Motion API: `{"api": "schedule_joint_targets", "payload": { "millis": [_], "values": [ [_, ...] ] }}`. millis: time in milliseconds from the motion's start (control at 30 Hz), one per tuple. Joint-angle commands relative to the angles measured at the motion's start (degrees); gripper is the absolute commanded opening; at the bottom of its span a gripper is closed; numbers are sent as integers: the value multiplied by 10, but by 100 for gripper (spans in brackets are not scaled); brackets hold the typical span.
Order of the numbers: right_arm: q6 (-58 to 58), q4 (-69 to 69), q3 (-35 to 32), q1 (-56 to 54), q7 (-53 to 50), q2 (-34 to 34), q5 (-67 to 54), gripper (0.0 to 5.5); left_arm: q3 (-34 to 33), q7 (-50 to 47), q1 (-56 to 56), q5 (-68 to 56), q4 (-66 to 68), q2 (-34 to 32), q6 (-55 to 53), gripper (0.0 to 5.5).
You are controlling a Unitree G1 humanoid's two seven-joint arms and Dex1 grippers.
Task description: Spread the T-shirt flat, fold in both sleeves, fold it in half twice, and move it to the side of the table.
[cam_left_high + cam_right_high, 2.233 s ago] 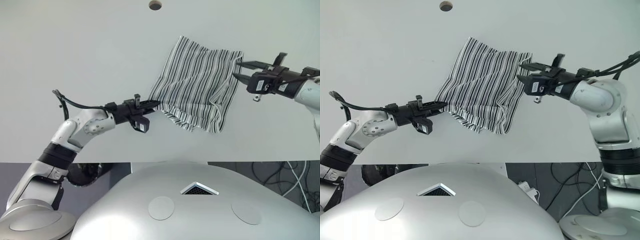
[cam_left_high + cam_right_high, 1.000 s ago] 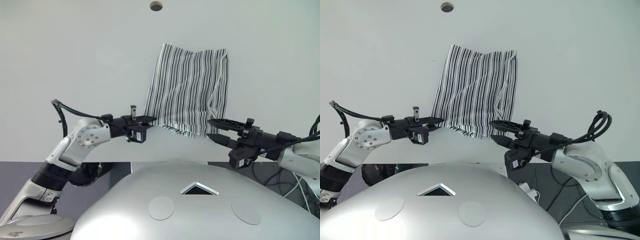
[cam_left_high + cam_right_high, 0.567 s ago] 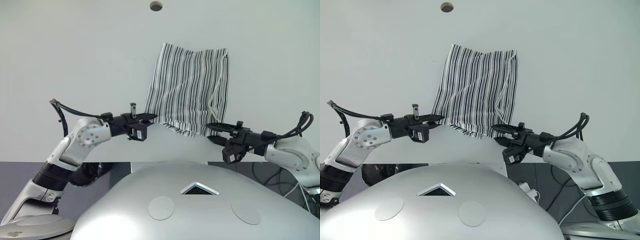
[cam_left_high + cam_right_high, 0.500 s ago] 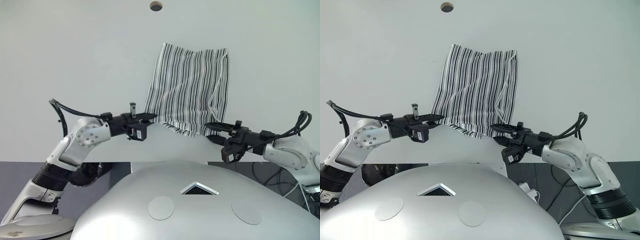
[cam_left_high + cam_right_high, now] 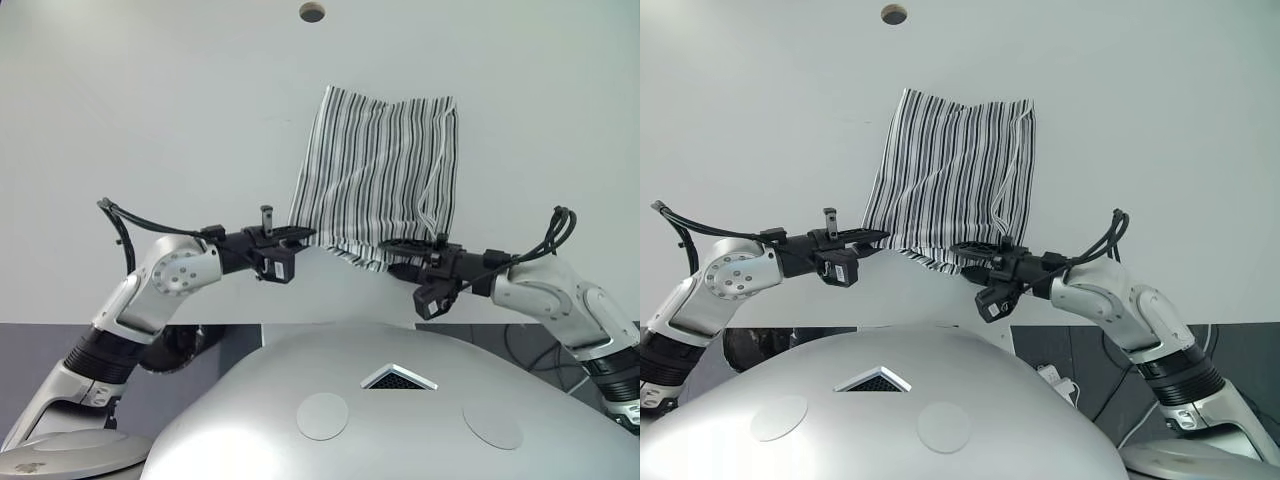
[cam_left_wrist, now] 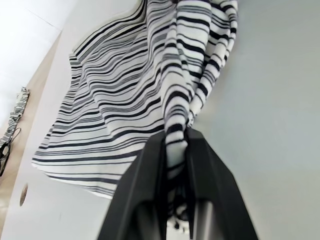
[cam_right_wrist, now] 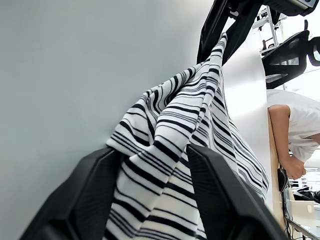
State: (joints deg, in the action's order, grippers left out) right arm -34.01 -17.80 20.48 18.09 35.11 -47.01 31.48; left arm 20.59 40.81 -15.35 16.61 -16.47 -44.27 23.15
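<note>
The striped T-shirt (image 5: pixel 385 170), folded into a narrow panel, lies on the white table (image 5: pixel 150 120) at its middle. My left gripper (image 5: pixel 303 233) is shut on the shirt's near-left corner, and the cloth is pinched between its fingers (image 6: pixel 200 150) in the left wrist view. The corner is lifted a little off the table. My right gripper (image 5: pixel 392 256) is at the near-right hem, open, with the striped edge (image 7: pixel 175 145) lying between its spread fingers (image 7: pixel 100 190). The left gripper (image 7: pixel 227 30) also shows beyond the cloth in the right wrist view.
A round hole (image 5: pixel 311 12) sits in the table at the far middle. The table's near edge runs just below both grippers. Bare tabletop lies to the left and right of the shirt. Cables (image 5: pixel 610 360) hang below the table at the right.
The right arm swung from the shirt's far right side to the near edge, then slid left until the hem lay between its fingers. The shirt turned straighter. The left gripper kept its hold.
</note>
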Motion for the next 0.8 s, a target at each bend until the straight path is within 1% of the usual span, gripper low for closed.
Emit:
{"api": "schedule_joint_targets", "payload": {
  "millis": [33, 200, 267, 367, 600, 667, 800],
  "values": [
    [32, 46, 3, -3, 2, -4, 45, 253, -6, 4, -10, 11, -14, -13, 1, 28],
    [39, 57, -2, -4, -11, -8, 50, 253, -17, -1, -24, 7, -24, -18, 0, 28],
    [41, 56, 2, -1, -8, -10, 41, 217, -21, -2, -28, 6, -26, -20, 1, 28],
    [44, 47, 6, 4, -3, -13, 31, 146, -29, -4, -33, 3, -25, -21, 2, 28],
    [43, 19, 10, 6, 5, -7, 3, 17, -31, -3, -35, -2, -35, -9, -2, 28],
    [49, 10, 11, 4, 10, -1, -11, 2, -31, 0, -37, -15, -46, -6, -7, 28],
    [69, -12, 12, 1, 27, 11, -53, 2, -30, 7, -44, -39, -65, -3, -15, 28]
  ]
}}
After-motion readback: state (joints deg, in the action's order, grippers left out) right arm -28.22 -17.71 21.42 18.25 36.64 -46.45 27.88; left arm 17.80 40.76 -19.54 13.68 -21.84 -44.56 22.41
